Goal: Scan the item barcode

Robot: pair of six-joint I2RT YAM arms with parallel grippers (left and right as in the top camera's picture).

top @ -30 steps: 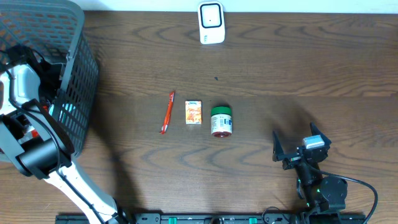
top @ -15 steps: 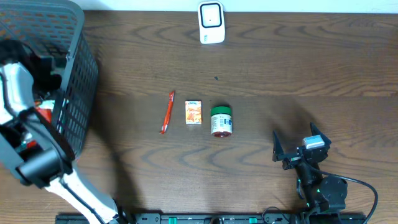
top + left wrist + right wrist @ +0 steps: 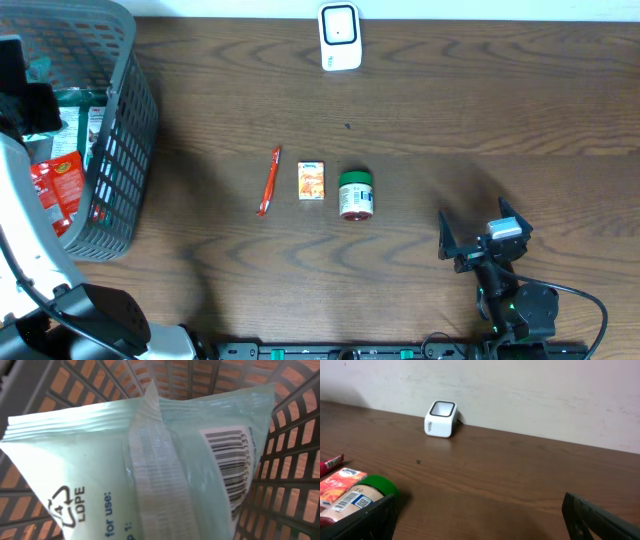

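A pale green plastic packet (image 3: 105, 465) fills the left wrist view, tilted up over the basket's floor, with its barcode (image 3: 232, 467) at the right side facing the camera. My left gripper (image 3: 30, 108) is above the grey basket (image 3: 125, 170) at the far left, shut on this packet; its fingers are hidden behind the packet. The white scanner (image 3: 340, 36) stands at the table's back edge, also visible as the scanner (image 3: 440, 419) in the right wrist view. My right gripper (image 3: 475, 228) rests open near the front right, nothing between its fingers.
A red pen (image 3: 270, 181), a small orange box (image 3: 312, 181) and a green-lidded jar (image 3: 355, 195) lie in a row mid-table. Red packets (image 3: 55, 190) lie in the basket. The jar (image 3: 367, 495) sits just left of my right gripper.
My left gripper has shut on the pale green packet. The left arm has swung up and toward the table's left edge, uncovering the red packets. The right arm has not moved.
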